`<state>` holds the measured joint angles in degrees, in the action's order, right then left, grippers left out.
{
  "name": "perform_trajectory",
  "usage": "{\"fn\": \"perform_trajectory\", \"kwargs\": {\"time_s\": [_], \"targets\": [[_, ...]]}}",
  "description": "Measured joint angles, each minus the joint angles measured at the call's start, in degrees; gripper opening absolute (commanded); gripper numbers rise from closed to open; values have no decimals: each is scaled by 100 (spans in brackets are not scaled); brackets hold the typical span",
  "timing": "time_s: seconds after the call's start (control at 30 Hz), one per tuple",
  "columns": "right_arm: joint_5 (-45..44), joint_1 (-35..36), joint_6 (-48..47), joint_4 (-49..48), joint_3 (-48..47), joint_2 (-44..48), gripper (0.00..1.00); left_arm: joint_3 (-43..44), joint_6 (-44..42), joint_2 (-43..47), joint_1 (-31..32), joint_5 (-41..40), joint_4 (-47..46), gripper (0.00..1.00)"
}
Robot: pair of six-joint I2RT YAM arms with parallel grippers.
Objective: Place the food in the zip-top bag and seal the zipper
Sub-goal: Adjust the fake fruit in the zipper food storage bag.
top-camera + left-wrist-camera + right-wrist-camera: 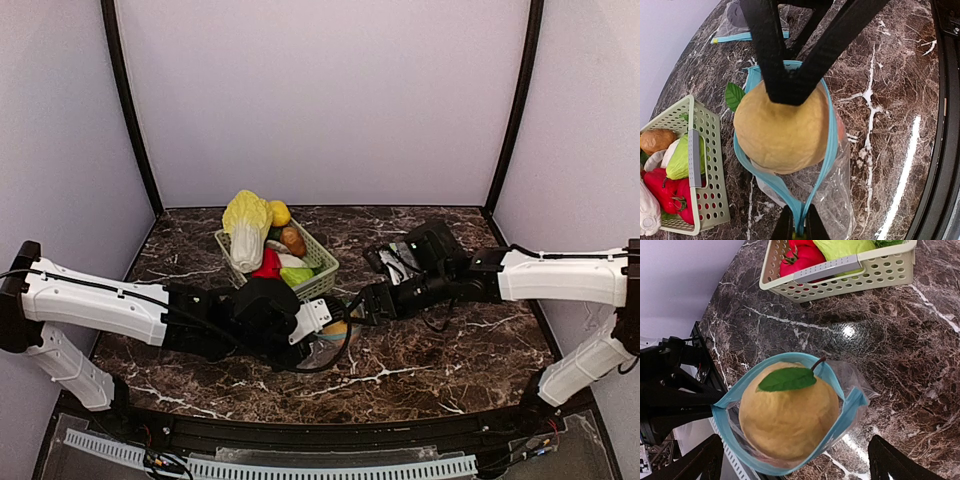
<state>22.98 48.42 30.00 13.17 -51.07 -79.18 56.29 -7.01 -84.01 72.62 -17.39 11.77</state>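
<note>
Left end effector (796, 227) is pressed together on the blue zipper rim of the zip-top bag (832, 195), pinching it, with the basket (715, 185) off to its left on the worktop (890, 100). The peach (782, 127) sits in the open bag mouth just ahead of it. Right end effector (797, 452) is spread wide, one jaw either side of the bag, peach between and just ahead of them.

Dark brown marble tabletop (450, 350) w/ white veins, glossy. Pale green perforated basket (322, 262) at rear, left of ctr. Clear zip-top bag (832, 195) w/ blue zipper just in front of it, mouth open, lower part on tabletop. Also second clear bag (735, 22) w/ blue strip, flat, farther right, well apart from basket.
</note>
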Motion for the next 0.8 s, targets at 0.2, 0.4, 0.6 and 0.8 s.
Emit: {"fn": "perform_trajectory", "kwargs": {"time_s": [0.2, 0.4, 0.6, 0.8], "targets": [[-13, 24, 282, -125, -205, -476, 97, -4, -74, -157, 81, -76, -55, 1], [-131, 46, 487, -146, -413, -804, 92, -20, -90, -190, 118, -131, -59, 1], [-448, 162, 525, 190, -463, -1040, 86, -50, -79, -190, 118, -229, -133, 1], [-695, 339, 564, 522, -640, -1495, 86, -166, -48, -190, 118, -337, -256, 1]]}}
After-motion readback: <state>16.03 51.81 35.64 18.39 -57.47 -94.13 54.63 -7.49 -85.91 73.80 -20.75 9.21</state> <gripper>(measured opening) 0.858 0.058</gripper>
